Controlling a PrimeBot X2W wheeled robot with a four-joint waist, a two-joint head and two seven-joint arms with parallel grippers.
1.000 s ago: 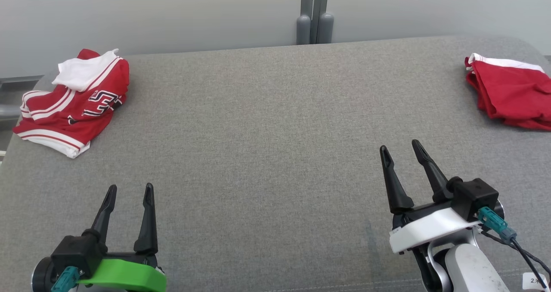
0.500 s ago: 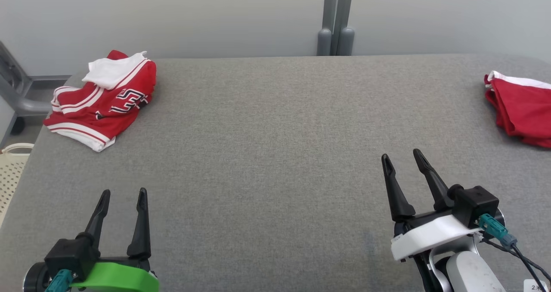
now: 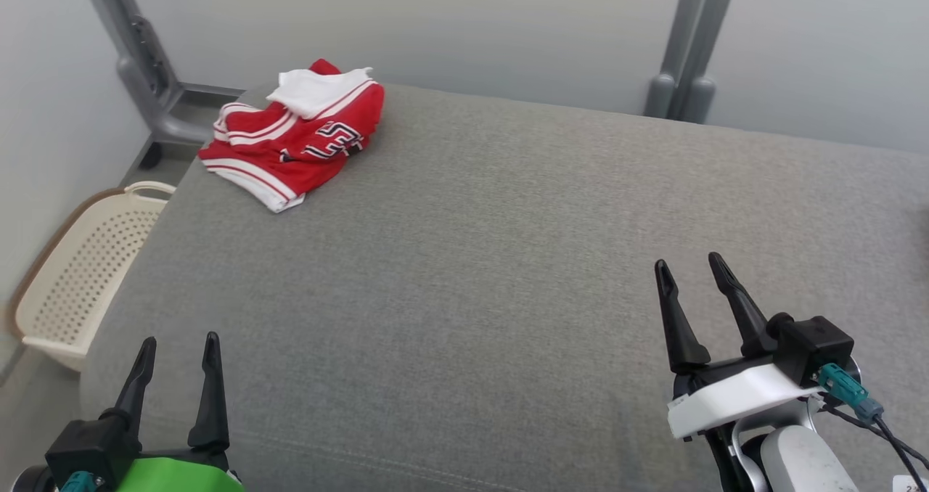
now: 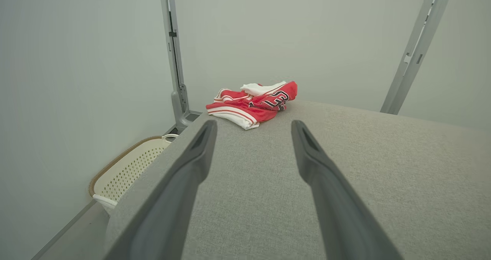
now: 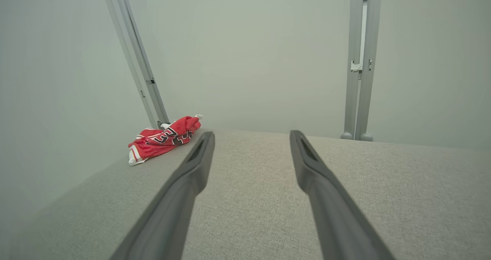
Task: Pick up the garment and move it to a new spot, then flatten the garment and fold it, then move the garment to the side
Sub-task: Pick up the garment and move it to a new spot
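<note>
- A cream perforated basket [image 3: 76, 281] is seen on the floor, just beside the left edge of the grey fabric-covered table [image 3: 472, 260].
- A slanted grey post [image 3: 134, 56] is seen against the wall behind the table's far left corner.
- The left gripper [image 3: 180, 339] is held over the near left corner of the table. Its two dark fingers are spread apart with nothing between them, so the claw is released.
- The garment [image 3: 297, 140], a red jersey with white trim and dark lettering, is found crumpled in a heap on the far left corner of the table. A white-striped hem is turned toward the left edge. It is touched by neither gripper and lies well apart from both.
- A pair of upright grey posts [image 3: 686, 71] is seen behind the far edge, to the right of its middle.
- The right gripper [image 3: 688, 261] is held over the near right part of the table, on a white mount. Its fingers are parted and nothing is grasped, so this claw is released too.
</note>
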